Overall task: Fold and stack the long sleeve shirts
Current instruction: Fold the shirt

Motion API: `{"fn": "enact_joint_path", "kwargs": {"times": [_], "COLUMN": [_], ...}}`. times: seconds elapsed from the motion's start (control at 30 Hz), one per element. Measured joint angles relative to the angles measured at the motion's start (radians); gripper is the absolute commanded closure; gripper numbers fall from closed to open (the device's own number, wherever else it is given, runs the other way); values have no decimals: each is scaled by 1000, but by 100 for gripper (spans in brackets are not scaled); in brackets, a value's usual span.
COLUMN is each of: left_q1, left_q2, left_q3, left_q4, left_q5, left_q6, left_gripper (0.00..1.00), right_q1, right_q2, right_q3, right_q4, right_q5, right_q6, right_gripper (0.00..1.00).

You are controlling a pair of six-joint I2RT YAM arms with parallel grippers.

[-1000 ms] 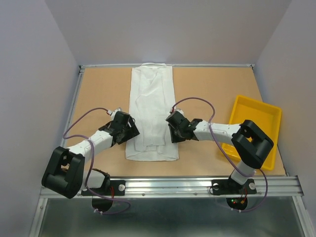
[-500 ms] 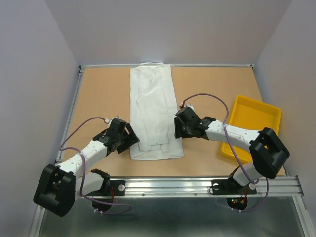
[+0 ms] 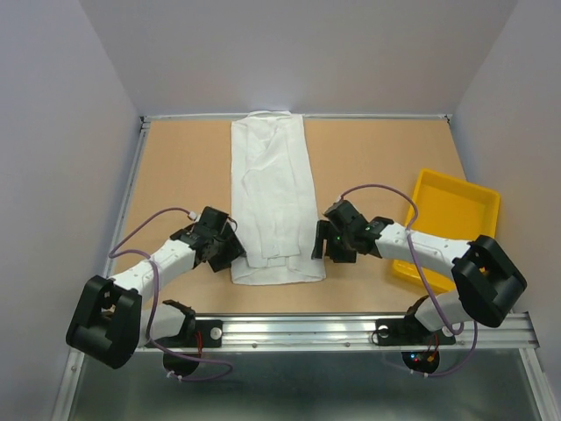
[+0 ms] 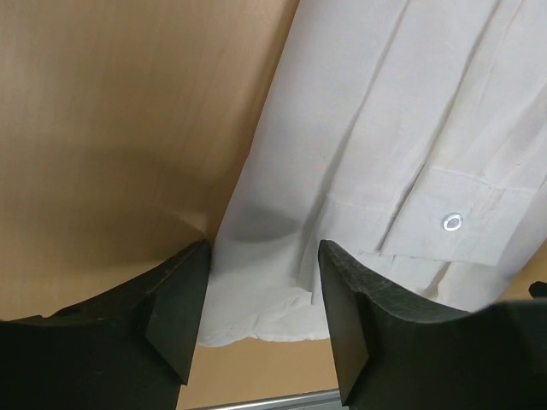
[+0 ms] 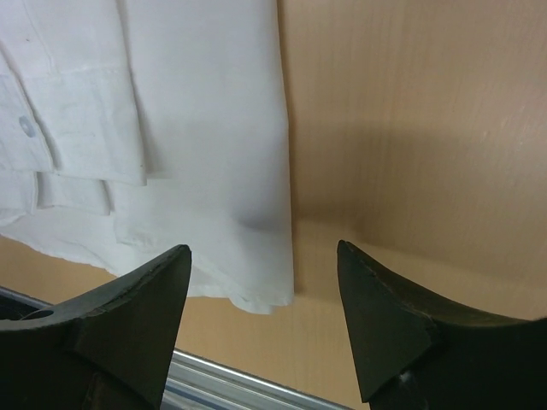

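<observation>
Item under task: plain white thin-fabric long sleeve shirt [image 3: 272, 193], folded into one long narrow strip and lying flat on the tan tabletop [image 3: 175, 167], with the two grippers on either side of its hem end.

Left gripper [image 3: 230, 250]: fingers spread wide, nothing pinched. It is low over the tabletop at the shirt's left edge.

Left wrist view: the shirt's left edge [image 4: 385, 128] and wavy hem run between the black fingers [image 4: 175, 316]. Contact with the cloth cannot be confirmed.

Right gripper [image 3: 323, 241]: fingers spread wide, nothing pinched. It is low at the shirt's right edge.

Right wrist view: the shirt's near right corner [image 5: 205, 111] sits between the fingers [image 5: 389, 325], closer to the right one. Bare tabletop [image 5: 410, 102] lies under the right one.

Sleeve cuffs: folded onto the shirt body. One buttoned white cuff [image 4: 451, 222] lies just beyond the left gripper's right finger.

Yellow rectangular plastic tray [image 3: 451, 224]: on the outer side of the right gripper, well apart from it, beside the right arm.
</observation>
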Motion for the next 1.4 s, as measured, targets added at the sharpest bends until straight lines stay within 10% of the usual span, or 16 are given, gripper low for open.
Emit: {"fn": "enact_joint_path", "kwargs": {"times": [0.47,0.8,1.4], "left_q1": [-79,-106,-159], "left_q2": [0,-31,-61], "left_q3": [-26,-42,-58], "left_q4": [13,32,-44], "left_q5": [78,107,82], "left_q6": [-55,-80,-130], "left_gripper": [44,27,55], "right_q1": [-2,-2,-2], "right_q2": [23,48,48], "right_q3": [-55,-60,-60], "right_q4": [32,50,47], "right_q5": [-70,-68,-55], "right_q6": [104,112,88], "right_gripper": [38,98,99]}}
